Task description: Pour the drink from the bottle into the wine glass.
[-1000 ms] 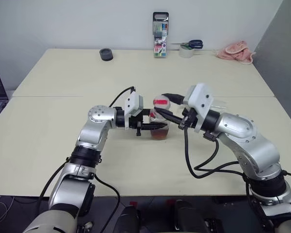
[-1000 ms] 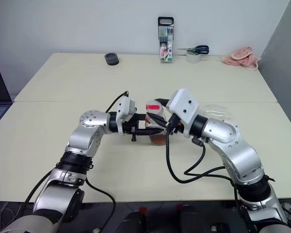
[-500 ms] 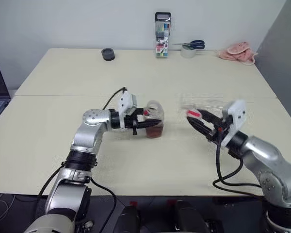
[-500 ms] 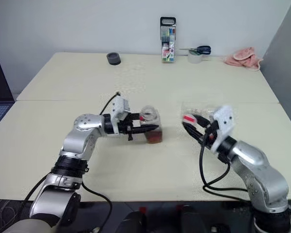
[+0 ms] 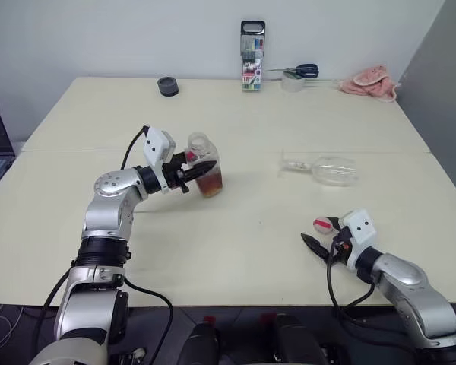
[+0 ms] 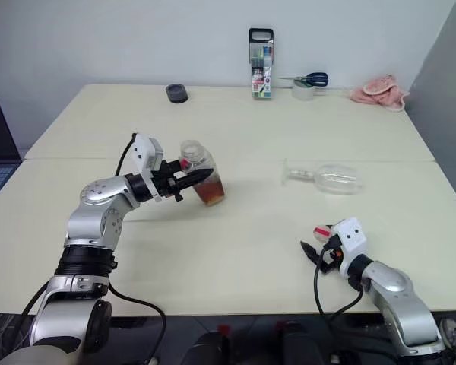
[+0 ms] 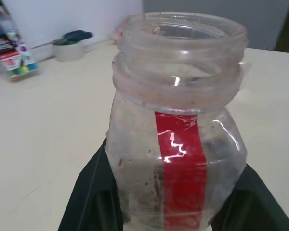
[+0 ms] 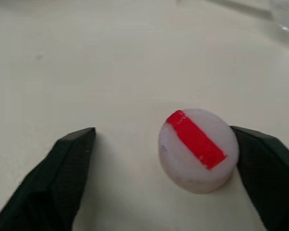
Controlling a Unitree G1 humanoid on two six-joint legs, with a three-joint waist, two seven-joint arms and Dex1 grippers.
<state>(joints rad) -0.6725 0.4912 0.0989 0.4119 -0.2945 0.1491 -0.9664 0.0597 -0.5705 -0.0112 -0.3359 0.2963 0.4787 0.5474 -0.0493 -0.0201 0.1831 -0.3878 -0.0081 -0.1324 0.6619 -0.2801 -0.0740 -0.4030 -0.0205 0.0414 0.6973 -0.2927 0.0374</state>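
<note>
Pale cream worktop (image 5: 235,251), a few bits scattered on it

From my seat I see the wine glass (image 5: 324,169) lying on its side, the red-and-white cap (image 8: 198,149) flat near the front edge, and at the back a marker pack (image 5: 251,45), black tape roll (image 5: 166,85), scissors (image 5: 296,71) and pink cloth (image 5: 372,80).

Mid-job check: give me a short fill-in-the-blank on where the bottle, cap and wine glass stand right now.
1. The left gripper is shut on the ____, whose neck is uncapped.
2. The wine glass lies on its ____ on the table.
3. The cap rests on the table between the open fingers of the ____ gripper.
4. The drink is in the ____.

Missing words: bottle; side; right; bottle
</note>
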